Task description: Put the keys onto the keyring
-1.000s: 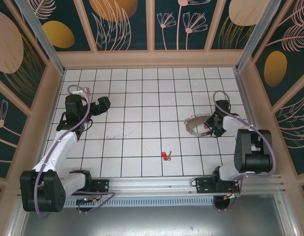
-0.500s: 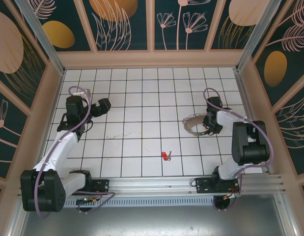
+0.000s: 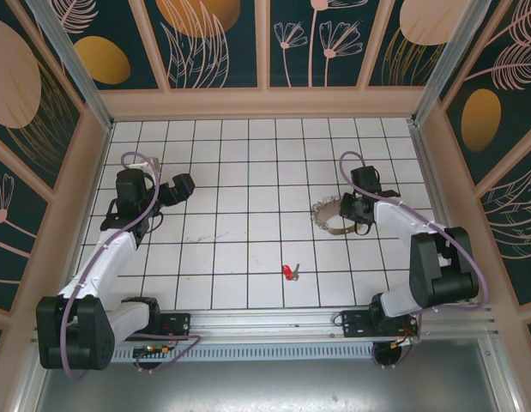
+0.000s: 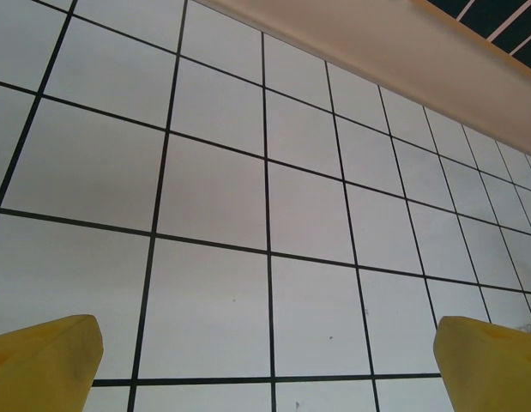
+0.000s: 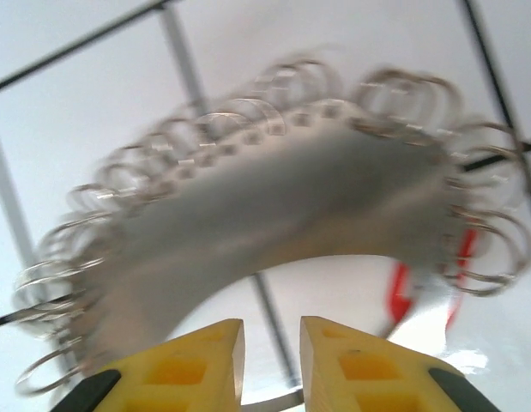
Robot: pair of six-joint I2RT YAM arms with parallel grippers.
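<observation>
The keyring point(image 3: 330, 215) is a grey metal band fringed with silvery links, lying right of centre on the tiled floor. My right gripper point(image 3: 354, 209) is at its right side. In the right wrist view the keyring point(image 5: 274, 206) arches blurred above my right gripper point(image 5: 271, 365), whose yellow fingers stand narrowly apart with a thin grey piece of the ring spanning the gap. A red key point(image 5: 401, 293) hangs at the ring's right end. Another red key point(image 3: 289, 272) lies loose on the floor in front. My left gripper point(image 3: 181, 185) is open over bare tiles at the far left, its fingertips point(image 4: 44, 360) wide apart.
Wooden walls with dark floral panels enclose the floor on three sides. The back wall's base point(image 4: 377, 51) runs just beyond the left gripper. Purple cables loop off both arms. An aluminium rail point(image 3: 274, 324) with the arm bases runs along the near edge.
My right gripper has narrowed its jaws and moved left and slightly back. The keyring has shifted left with it, about half a tile. The left arm has barely moved.
</observation>
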